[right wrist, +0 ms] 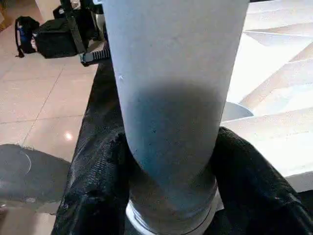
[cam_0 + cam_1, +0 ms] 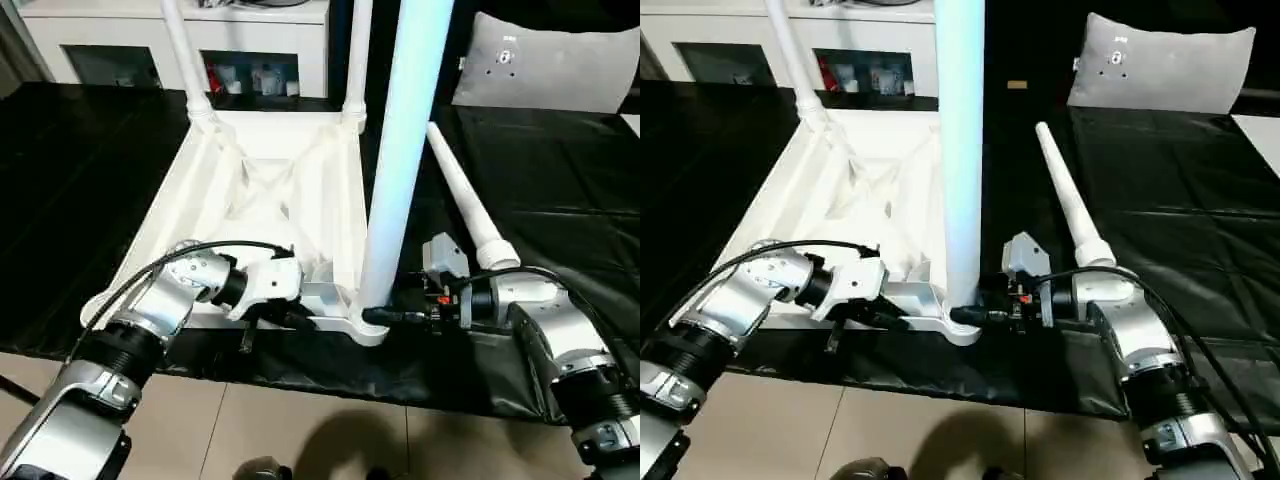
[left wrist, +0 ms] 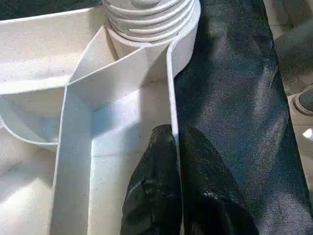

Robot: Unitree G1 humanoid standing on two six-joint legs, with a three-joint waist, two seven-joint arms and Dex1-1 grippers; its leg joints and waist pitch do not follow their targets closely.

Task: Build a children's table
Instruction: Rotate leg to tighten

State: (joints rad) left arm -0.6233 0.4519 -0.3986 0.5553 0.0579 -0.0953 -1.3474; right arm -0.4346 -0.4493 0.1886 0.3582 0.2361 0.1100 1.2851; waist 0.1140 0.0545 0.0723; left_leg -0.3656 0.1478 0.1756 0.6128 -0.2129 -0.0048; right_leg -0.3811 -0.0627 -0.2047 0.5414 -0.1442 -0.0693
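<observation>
Bracing upturned children's table (image 2: 270, 190) on black sheet (image 2: 90, 170): left gripper (image 3: 177, 147) clenched on near rim, right gripper (image 1: 171, 161) grasping upright leg (image 2: 400, 150) at corner socket (image 2: 365, 325). Risk: cross-threading or leg tilting if rim slips.

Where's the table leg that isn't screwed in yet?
The loose leg lies flat on the black sheet, on the robot's right of the upturned tabletop, its thick end near the right pincer.
</observation>
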